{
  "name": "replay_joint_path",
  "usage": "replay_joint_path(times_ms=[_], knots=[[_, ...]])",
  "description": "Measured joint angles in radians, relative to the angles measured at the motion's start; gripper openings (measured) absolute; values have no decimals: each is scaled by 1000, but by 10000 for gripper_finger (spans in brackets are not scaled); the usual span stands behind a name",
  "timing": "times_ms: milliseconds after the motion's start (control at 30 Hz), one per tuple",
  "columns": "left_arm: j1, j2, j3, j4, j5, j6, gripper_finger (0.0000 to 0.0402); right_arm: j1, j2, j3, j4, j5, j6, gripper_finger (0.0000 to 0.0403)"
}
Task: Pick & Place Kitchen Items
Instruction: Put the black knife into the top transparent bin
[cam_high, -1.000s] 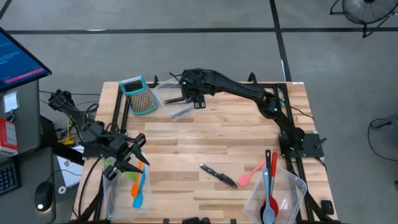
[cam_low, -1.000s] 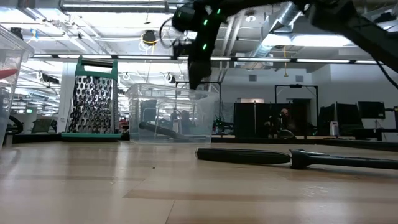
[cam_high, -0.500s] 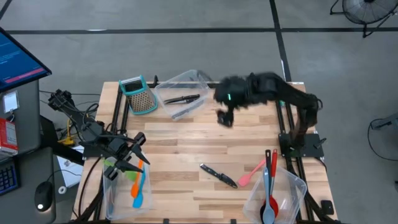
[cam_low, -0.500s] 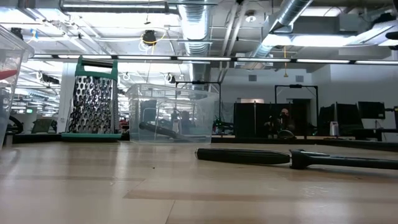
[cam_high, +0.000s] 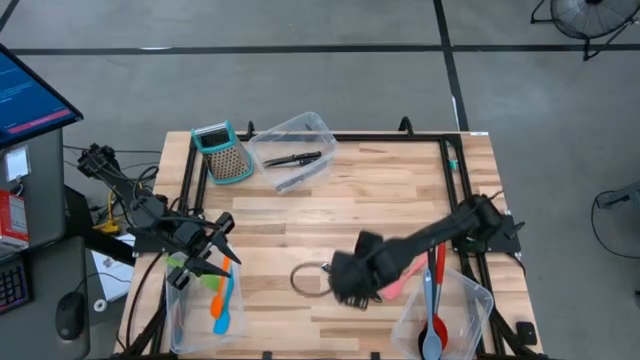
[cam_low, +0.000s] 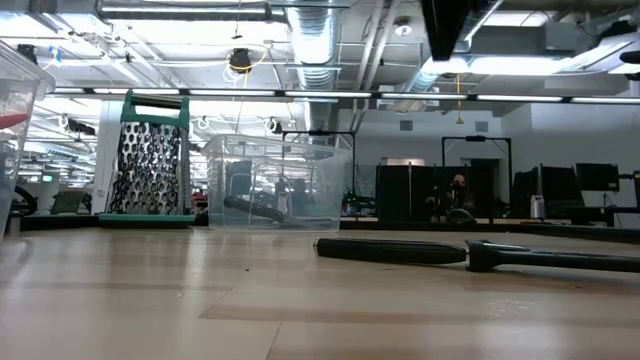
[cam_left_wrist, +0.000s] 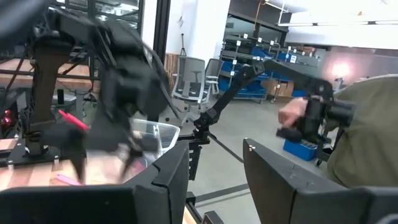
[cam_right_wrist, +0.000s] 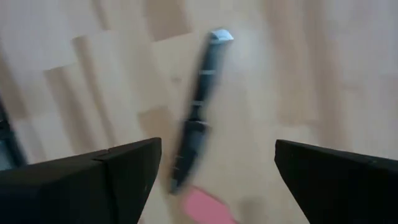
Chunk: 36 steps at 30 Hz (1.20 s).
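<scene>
Right gripper open above black-handled knife on table

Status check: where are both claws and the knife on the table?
Right claw open, above the black-handled knife mid-table. Knife flat on the wood, not gripped; pink spatula beside it. Left claw open, parked over the left tub.

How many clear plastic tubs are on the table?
3: far tub beside the grater; left tub and right tub at the two near corners.
</scene>
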Motion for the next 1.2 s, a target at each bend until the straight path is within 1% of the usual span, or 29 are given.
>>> replay_joint_path(times_ms=[167, 233, 333, 467, 633, 767, 967, 1033, 1100, 1200], knots=[[0, 0, 0, 5, 0, -1, 131, 25, 27, -107, 194, -65, 7, 306], [0, 0, 0, 8, 0, -2, 131, 14, 27, -153, 195, -64, 7, 306], [0, 0, 0, 10, 3, -18, 131, -13, 27, -222, 244, -63, -4, 306], [0, 0, 0, 9, 28, -19, 131, -46, 27, -294, 322, -72, -61, 306], [0, 0, 0, 9, 29, -19, 131, -83, 27, -398, 494, -144, -101, 306], [0, 0, 0, 9, 29, -19, 131, -104, 27, -471, 560, -181, -115, 306], [0, 0, 0, 8, 31, -18, 131, -125, 21, -577, 686, -271, -117, 305], [0, 0, 0, 7, 32, -17, 131, -125, 18, -595, 693, -265, -113, 298], [0, 0, 0, 5, 32, -17, 131, -125, 19, -609, 697, -252, -95, 281], [0, 0, 0, 5, 31, -17, 131, -124, 21, -614, 687, -210, -76, 232]])
